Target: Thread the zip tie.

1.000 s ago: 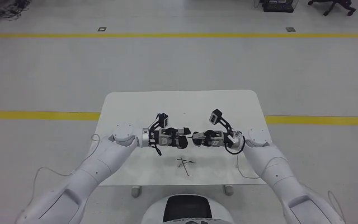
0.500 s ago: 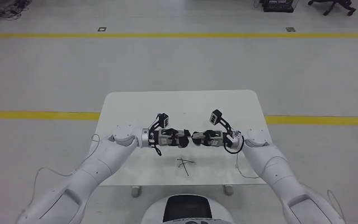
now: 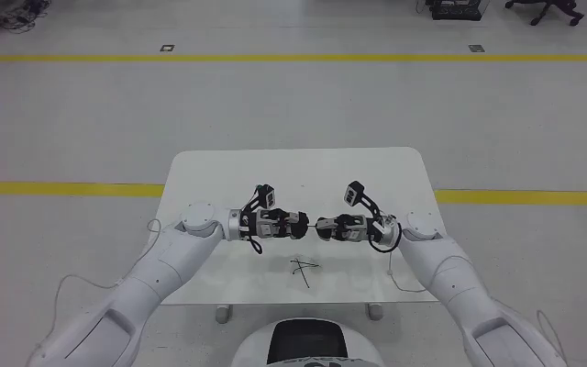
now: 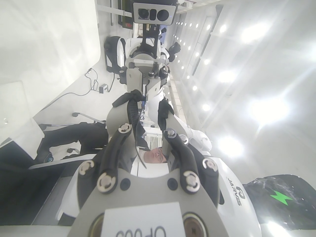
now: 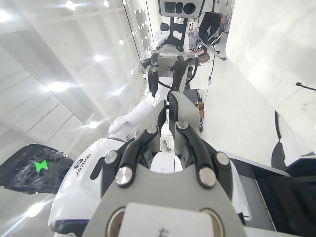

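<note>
Zip tie, a thin black plastic strap, hangs in the air above the middle of the white rounded bench, stretched between two tools that face each other. The right tool is pinched almost closed on one end of it. The left tool has its fingers spread apart, and the strap's free end passes between them, close along one finger. Nearer the robot, crossed thin black strips lie on the bench.
</note>
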{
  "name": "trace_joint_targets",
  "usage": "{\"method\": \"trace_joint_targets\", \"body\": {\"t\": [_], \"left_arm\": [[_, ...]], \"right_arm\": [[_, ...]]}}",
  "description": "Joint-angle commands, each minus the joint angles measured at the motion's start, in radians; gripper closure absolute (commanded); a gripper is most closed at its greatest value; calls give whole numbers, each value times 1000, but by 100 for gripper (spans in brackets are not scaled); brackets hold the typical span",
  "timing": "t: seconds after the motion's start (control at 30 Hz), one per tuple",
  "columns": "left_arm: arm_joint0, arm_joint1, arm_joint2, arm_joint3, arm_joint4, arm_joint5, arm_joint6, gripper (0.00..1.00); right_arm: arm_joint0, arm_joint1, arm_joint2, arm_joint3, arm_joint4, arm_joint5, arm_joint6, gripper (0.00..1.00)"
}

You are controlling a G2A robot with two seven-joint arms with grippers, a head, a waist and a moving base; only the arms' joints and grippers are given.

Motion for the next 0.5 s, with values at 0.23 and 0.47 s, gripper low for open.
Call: {"method": "trace_joint_targets", "body": {"t": [0.23,0.47], "left_arm": [[-2,-3,1,7,5,-3,-24,83],[-5,-7,7,11,19,-4,-19,89]], "right_arm": [[9,-2,-9,14,4,-8,27,100],[13,-1,-23,13,2,-16,27,100]]}}
